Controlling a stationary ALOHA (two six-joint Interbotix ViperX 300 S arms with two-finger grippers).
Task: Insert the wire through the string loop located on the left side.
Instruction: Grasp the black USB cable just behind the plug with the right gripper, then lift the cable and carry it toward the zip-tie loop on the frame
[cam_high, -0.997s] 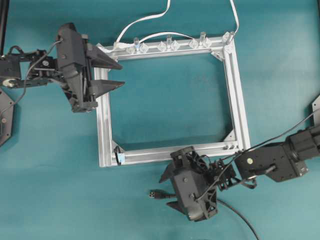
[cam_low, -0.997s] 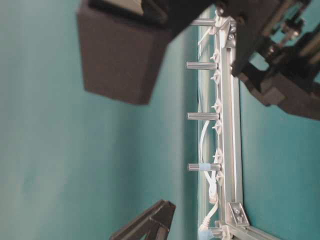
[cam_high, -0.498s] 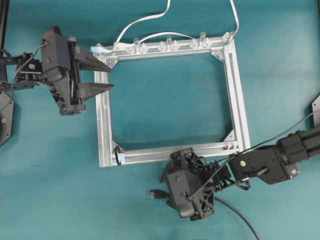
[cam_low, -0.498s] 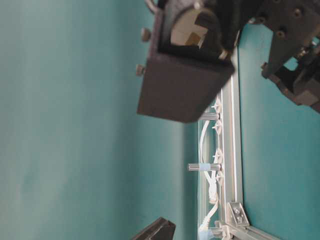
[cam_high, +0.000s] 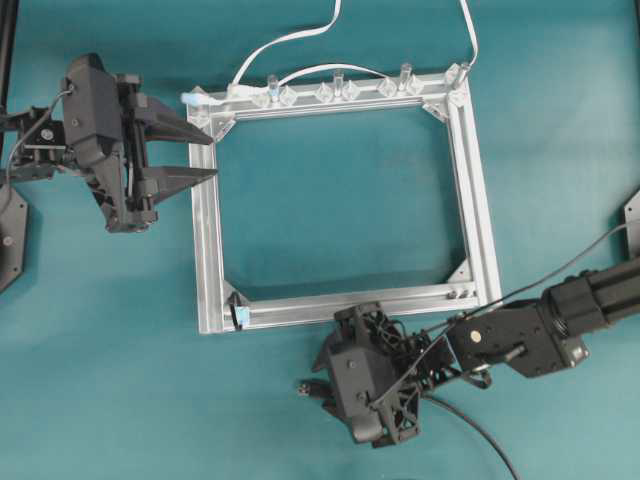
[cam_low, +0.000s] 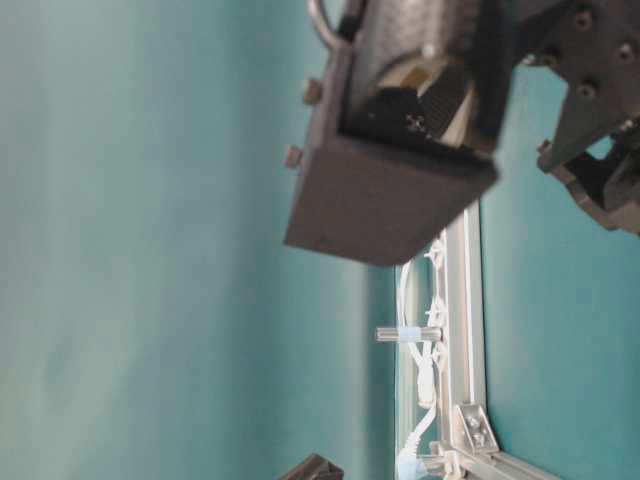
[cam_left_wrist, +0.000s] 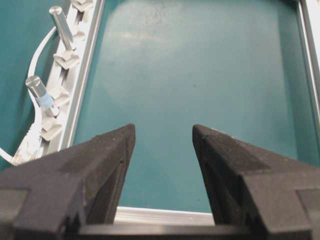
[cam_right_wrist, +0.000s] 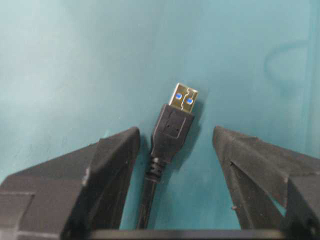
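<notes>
Both grippers stand with jaws apart, holding nothing. On the teal table (cam_high: 560, 120), the wire (cam_right_wrist: 169, 131) lies between the right gripper (cam_right_wrist: 175, 150) fingers, plug untouched; the left gripper (cam_high: 205, 155) hovers at the frame's (cam_high: 480, 200) upper-left corner. Near the frame's lower-left corner sits the string loop (cam_high: 238, 312).

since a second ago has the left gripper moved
Yes. In the overhead view the left gripper has pulled back leftward, off the aluminium frame; only its fingertips now reach the left rail.
</notes>
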